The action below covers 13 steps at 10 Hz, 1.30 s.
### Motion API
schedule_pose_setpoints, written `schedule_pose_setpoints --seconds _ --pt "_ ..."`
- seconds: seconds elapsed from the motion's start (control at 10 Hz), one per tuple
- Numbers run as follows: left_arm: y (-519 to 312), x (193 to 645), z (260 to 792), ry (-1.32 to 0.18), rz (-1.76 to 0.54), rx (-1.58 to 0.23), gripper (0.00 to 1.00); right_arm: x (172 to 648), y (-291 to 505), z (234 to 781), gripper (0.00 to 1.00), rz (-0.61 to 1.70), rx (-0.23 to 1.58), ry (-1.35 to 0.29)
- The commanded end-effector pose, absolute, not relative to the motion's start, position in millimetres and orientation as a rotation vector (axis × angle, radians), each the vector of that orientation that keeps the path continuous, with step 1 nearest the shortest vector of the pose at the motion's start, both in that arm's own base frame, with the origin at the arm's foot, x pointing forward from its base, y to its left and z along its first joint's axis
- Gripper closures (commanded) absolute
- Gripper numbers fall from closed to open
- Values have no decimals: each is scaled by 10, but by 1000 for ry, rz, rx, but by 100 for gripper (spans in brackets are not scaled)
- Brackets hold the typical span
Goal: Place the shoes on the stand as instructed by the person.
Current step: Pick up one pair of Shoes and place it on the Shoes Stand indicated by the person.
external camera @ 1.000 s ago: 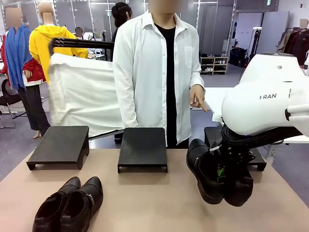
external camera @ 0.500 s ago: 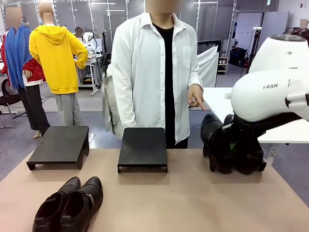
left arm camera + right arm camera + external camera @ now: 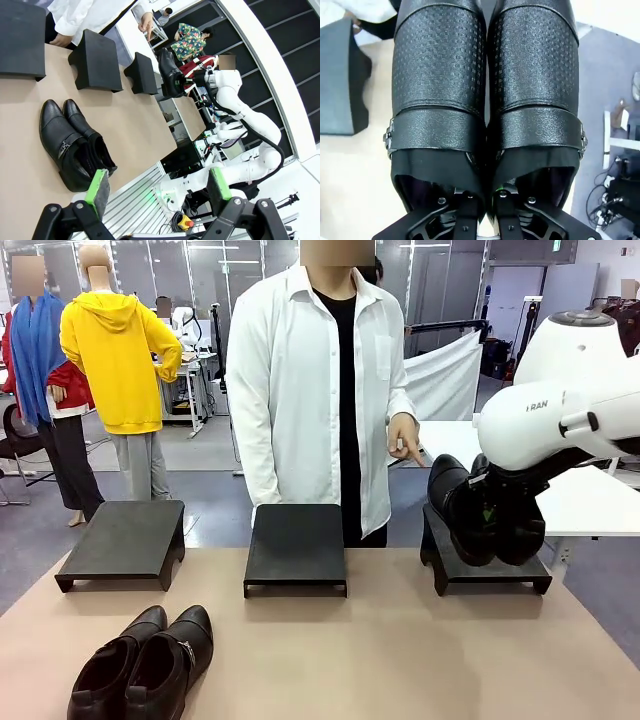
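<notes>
Two shoes, the held pair, now sit at the right stand on the frame's right, up from mid-table a second ago, exactly where the person's hand points. The right gripper stays clenched on both inner collars. The left gripper hangs released above the other pair, lower left. Letting go looks like the next step.

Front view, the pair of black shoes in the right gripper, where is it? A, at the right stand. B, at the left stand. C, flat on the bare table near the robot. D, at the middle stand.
A: the right gripper is shut on the pair of black shoes at the top of the right stand, while the other pair lies on the table at the robot's left.
</notes>
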<state>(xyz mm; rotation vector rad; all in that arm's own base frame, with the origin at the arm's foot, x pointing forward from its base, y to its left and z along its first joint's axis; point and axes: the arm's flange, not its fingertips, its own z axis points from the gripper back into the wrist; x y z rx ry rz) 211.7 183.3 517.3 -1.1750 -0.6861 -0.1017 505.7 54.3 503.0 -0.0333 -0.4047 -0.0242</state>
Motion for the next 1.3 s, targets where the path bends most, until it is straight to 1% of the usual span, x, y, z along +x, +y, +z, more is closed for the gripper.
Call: schedule_pose_setpoints --seconds 0.0,0.4,0.5,0.8,1.2 --pt "1852 2124 5206 -703 -125 -1186 0 5323 444 5056 92 -13 -63 -471" --pt "1852 2124 5206 -703 -125 -1186 0 5754 268 4747 92 -56 -81 -507" --pt "1852 2124 5206 -703 -125 -1186 0 5829 240 4664 92 -69 -87 -496" --pt "1852 2124 5206 -703 -125 -1186 0 5953 232 4458 92 -97 -82 -489" --pt "1852 2124 5206 -703 -125 -1186 0 5990 296 4270 92 -97 -88 -473"
